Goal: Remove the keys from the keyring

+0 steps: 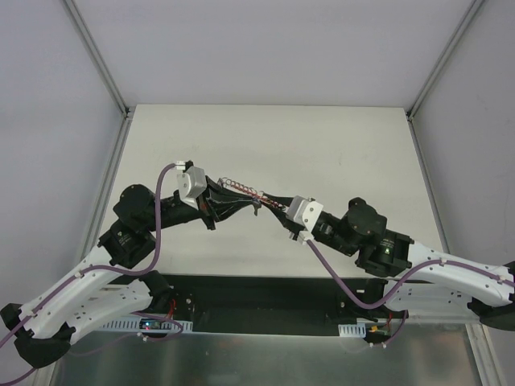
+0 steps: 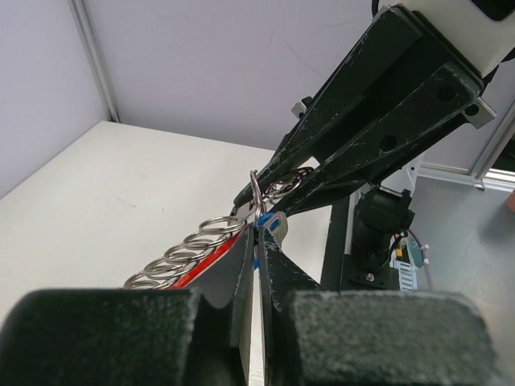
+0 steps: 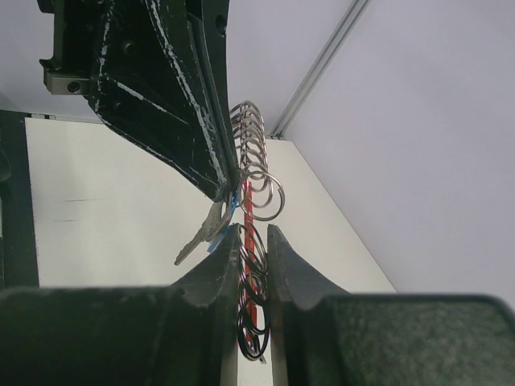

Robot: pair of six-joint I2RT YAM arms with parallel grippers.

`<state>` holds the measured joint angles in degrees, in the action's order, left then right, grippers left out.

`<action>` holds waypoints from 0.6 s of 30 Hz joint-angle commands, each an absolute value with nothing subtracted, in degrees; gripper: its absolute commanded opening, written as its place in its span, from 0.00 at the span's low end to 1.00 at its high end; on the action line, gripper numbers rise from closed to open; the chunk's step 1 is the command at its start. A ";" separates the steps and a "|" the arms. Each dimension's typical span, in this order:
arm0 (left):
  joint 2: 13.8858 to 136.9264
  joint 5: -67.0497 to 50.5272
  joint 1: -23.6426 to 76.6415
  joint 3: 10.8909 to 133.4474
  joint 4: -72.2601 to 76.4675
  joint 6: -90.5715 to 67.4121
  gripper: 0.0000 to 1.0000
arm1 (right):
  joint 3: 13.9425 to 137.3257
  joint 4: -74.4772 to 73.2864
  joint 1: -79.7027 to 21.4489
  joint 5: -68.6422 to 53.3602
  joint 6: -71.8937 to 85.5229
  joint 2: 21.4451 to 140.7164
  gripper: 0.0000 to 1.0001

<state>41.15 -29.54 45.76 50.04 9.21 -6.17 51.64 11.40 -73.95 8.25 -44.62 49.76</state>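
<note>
Mid-air, left gripper [image 2: 257,235] and right gripper [image 3: 254,238] pinch keyring [image 2: 202,240], table [image 1: 322,145] edges distant

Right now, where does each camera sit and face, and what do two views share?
Top external: above, behind the bases, facing down at the table; left arm and right arm show.
Left wrist: on left arm, looking along left gripper toward right gripper.
Right wrist: on right arm, looking along right gripper toward left gripper.
Shared: both wrist views show the keyring.

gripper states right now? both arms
Left gripper: closed, pinching the keyring where the keys hang.
Right gripper: closed on the keyring.
</note>
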 commanded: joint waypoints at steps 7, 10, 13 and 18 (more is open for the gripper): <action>39.03 -28.39 45.97 46.76 18.54 -2.73 0.00 | 51.50 19.24 -74.09 2.99 -41.40 50.54 0.01; 39.20 -28.65 45.97 46.58 19.07 -2.55 0.00 | 51.24 20.73 -74.00 2.29 -40.87 50.54 0.01; 39.46 -28.56 46.05 46.93 19.25 -2.55 0.00 | 50.80 22.14 -74.09 2.28 -40.43 50.36 0.01; 40.17 -29.18 45.97 47.90 19.25 -2.90 0.00 | 50.63 22.41 -74.09 1.85 -39.64 49.57 0.02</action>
